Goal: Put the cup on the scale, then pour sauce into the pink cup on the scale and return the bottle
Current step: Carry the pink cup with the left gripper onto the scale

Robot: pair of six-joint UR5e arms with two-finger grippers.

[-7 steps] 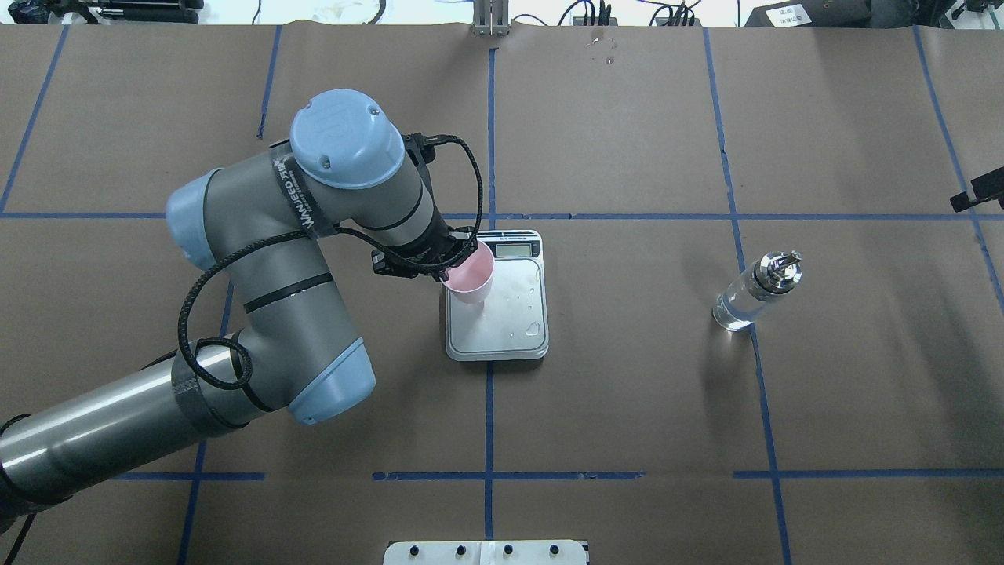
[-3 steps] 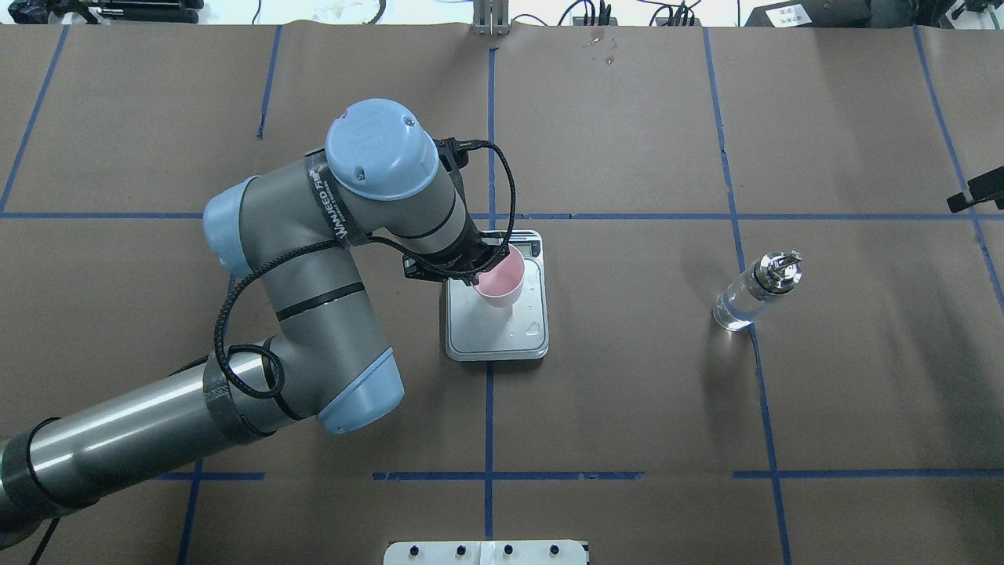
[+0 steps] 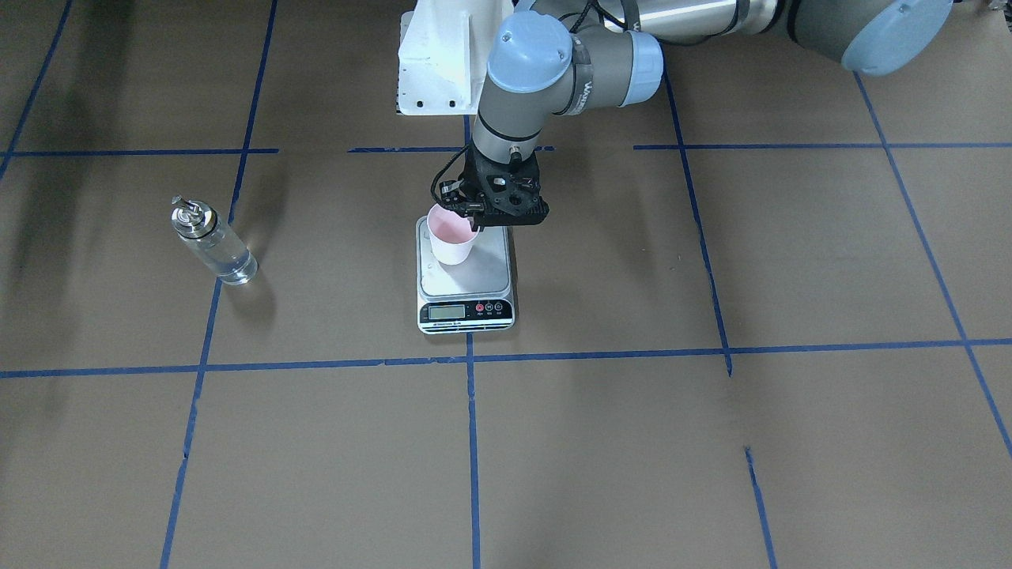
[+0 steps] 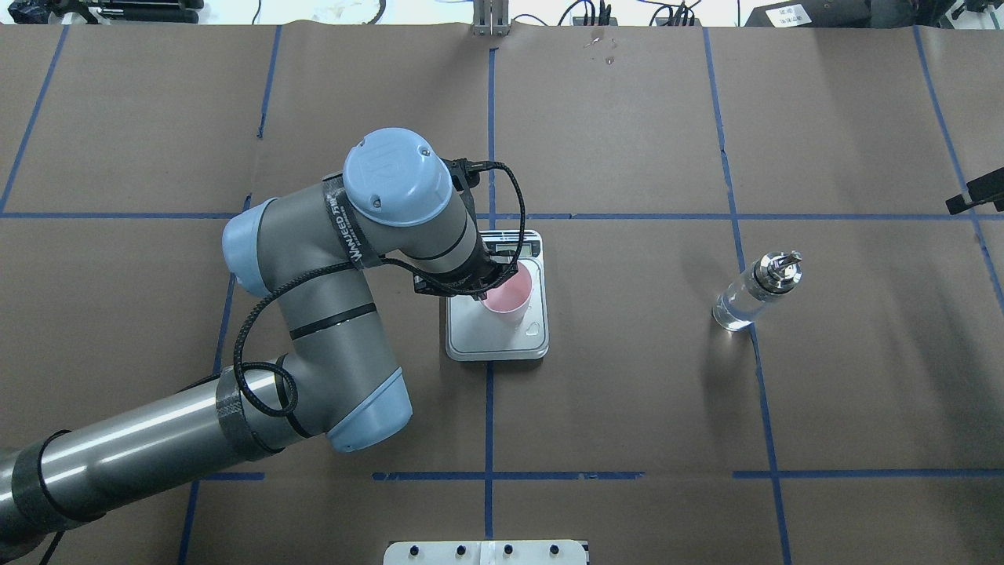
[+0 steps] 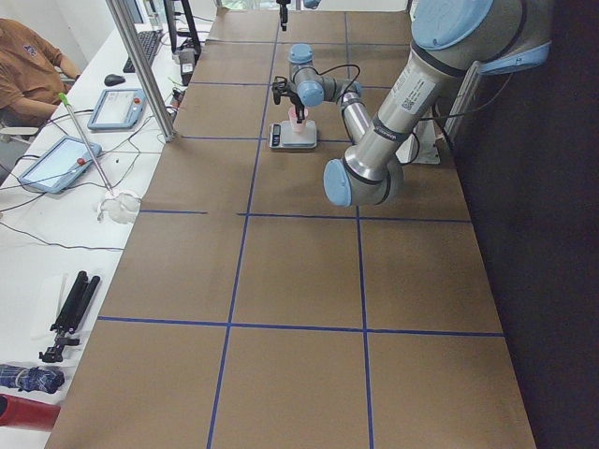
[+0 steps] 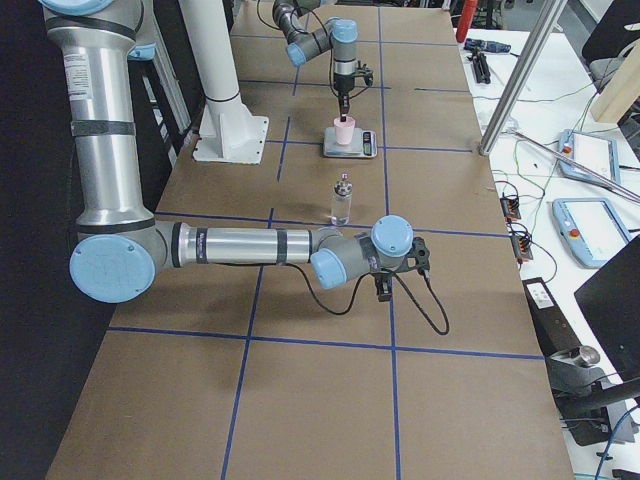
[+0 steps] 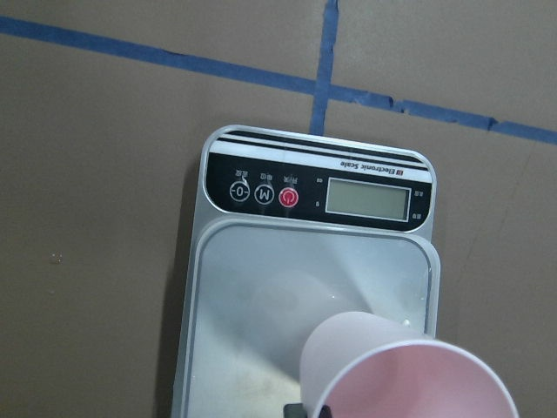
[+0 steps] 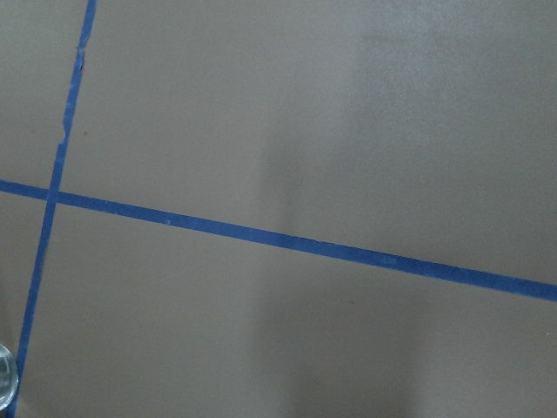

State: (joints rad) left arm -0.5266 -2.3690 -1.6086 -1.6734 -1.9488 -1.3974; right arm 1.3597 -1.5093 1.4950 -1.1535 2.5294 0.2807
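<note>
The left gripper (image 3: 473, 212) is clamped on the rim of the pale pink cup (image 3: 452, 237), over the platform of the scale (image 3: 484, 269). We cannot tell if its base has touched, and we judge it light and easily tipped. The glass bottle (image 3: 215, 243) stands upright, well apart from the scale on the robot's right. We expect it to be smooth, breakable and weighty, best gripped round its body. The right gripper (image 6: 384, 292) hangs beyond the bottle from the scale and we cannot tell how its jaws stand, while the left arm (image 3: 553, 71) over the scale would crowd a pour.

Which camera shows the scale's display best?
Left wrist view: the display sits close and unobstructed on the scale. Front-facing shows it small; overhead, the left arm partly hides it; side views, tiny; right wrist, nothing.
</note>
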